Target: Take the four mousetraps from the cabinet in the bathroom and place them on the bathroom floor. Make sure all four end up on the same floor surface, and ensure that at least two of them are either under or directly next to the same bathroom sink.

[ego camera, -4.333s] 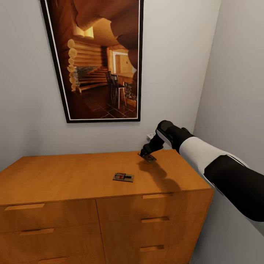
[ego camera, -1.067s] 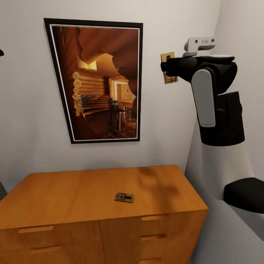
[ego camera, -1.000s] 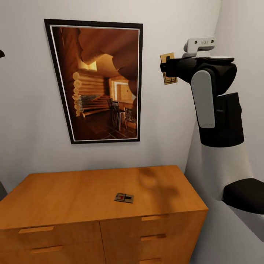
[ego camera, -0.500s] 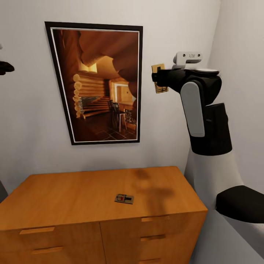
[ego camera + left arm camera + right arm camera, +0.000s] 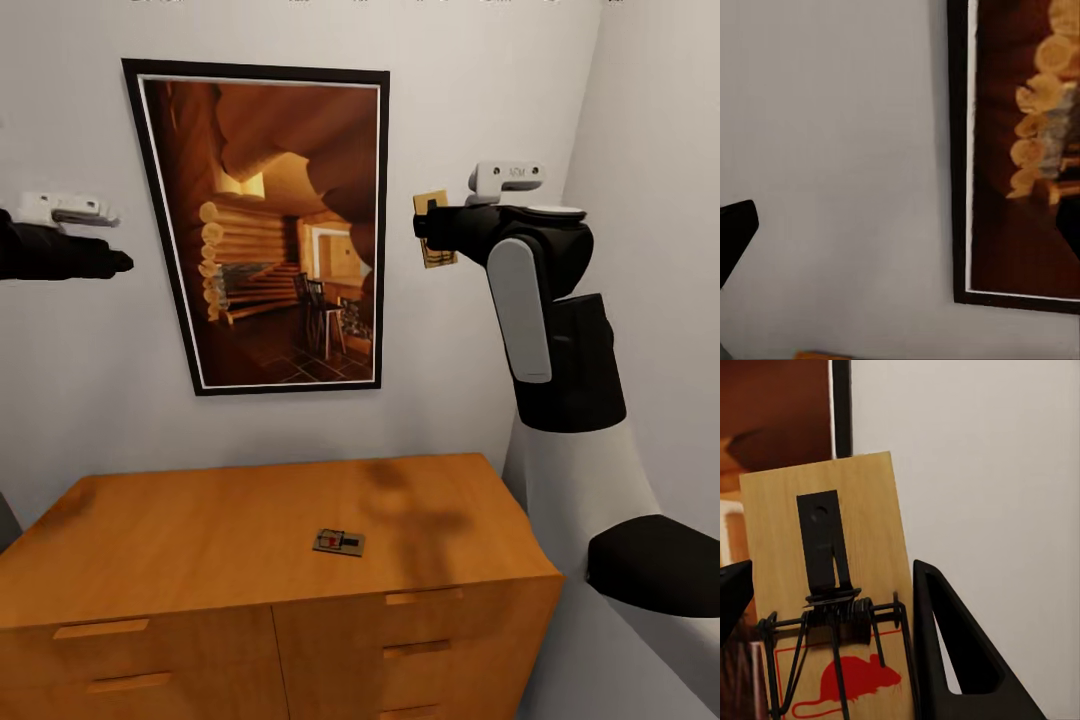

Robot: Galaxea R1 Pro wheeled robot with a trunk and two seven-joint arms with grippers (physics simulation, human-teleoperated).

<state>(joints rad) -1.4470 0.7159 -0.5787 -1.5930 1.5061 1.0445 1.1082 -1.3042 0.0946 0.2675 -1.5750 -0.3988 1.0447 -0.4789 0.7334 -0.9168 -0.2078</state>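
The right arm is raised, its white-and-black forearm upright beside the dark-framed log-cabin picture (image 5: 262,225), wrist bent toward the picture. The right gripper (image 5: 432,228) clamps a small tan wooden mousetrap (image 5: 825,600) between its black fingers (image 5: 952,660). The left arm reaches in level on the picture's other side, the black left gripper (image 5: 108,262) pointing at its frame.

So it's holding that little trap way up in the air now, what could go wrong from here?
The mousetrap in the right gripper seems pinched across its middle, high above the cabinet, so a jolt could shake it loose and drop it. The raised arm is also close to the framed picture and could bump it while turning. Another mousetrap lies on the cabinet top and might get knocked if an arm sweeps low.
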